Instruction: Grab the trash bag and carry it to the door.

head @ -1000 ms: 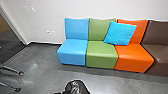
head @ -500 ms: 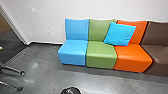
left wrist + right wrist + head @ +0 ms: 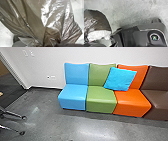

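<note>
Trash bag (image 3: pixel 33 18), brown film, gathered; close at left wrist, above or on floor not determinable.
Left jaws, right jaws: cannot tell whether spread or pinching. Dark shape at head view's near edge a second ago: since dropped below it, perhaps the bag lowered or drawn in. Farther: caster (image 3: pixel 22 133), coloured seating (image 3: pixel 101 100), door frame (image 3: pixel 14 70). Carry apparently unfinished.

From high on the robot, the head camera looks forward and down across the gray floor (image 3: pixel 75 124) to colorful seats (image 3: pixel 101 103) lined along the far wall (image 3: pixel 50 62). The left wrist camera faces the trash bag (image 3: pixel 33 17) at close range, while the right wrist camera looks down past the robot's dark plate (image 3: pixel 141 38), both taking in bag and floor.
</note>
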Robot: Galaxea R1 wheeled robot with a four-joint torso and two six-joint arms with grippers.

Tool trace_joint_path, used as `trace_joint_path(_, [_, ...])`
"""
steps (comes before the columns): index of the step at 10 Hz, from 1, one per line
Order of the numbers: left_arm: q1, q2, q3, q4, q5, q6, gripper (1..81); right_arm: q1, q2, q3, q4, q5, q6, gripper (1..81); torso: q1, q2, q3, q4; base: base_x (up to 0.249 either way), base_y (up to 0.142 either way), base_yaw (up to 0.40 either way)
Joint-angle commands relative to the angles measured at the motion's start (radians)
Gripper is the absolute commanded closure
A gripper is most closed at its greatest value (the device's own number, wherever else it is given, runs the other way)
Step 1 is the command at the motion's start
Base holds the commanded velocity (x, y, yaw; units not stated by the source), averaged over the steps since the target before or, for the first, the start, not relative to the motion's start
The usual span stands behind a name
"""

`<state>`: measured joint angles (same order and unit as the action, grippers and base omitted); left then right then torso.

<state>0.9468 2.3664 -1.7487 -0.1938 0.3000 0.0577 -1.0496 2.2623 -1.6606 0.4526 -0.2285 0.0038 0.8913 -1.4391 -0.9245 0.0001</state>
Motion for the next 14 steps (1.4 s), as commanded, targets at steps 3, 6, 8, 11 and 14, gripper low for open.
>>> trace_joint_path(3, [0.097, -0.036, 0.015, 0.008, -0.058, 0.083, 81.1, -0.037, -0.028, 0.007, 0.018, -0.031, -0.007, 1.0, -0.1, 0.155, 0.131, 0.0, 0.0, 0.0, 0.0])
trace_joint_path(6, [0.206, -0.002, -0.006, 0.008, -0.119, 0.117, 81.1, -0.152, 0.021, -0.056, 0.011, 0.026, -0.01, 1.0, -0.17, 0.259, 0.202, 0.0, 0.0, 0.0, 0.0])
trace_joint_path(8, [0.273, 0.053, -0.075, 0.005, -0.144, 0.151, 81.1, -0.218, 0.09, -0.138, 0.009, 0.054, -0.031, 1.0, -0.213, 0.324, 0.243, 0.0, 0.0, 0.0, 0.0])
trace_joint_path(11, [0.335, 0.117, -0.186, 0.004, -0.18, 0.152, 81.1, -0.274, 0.16, -0.223, 0.009, 0.074, -0.041, 1.0, -0.282, 0.428, 0.235, 0.0, 0.0, 0.0, 0.0])
trace_joint_path(14, [0.362, 0.154, -0.209, 0.005, -0.2, 0.152, 81.1, -0.301, 0.199, -0.25, 0.008, 0.078, -0.068, 1.0, -0.338, 0.514, 0.246, 0.0, 0.0, 0.0, 0.0])
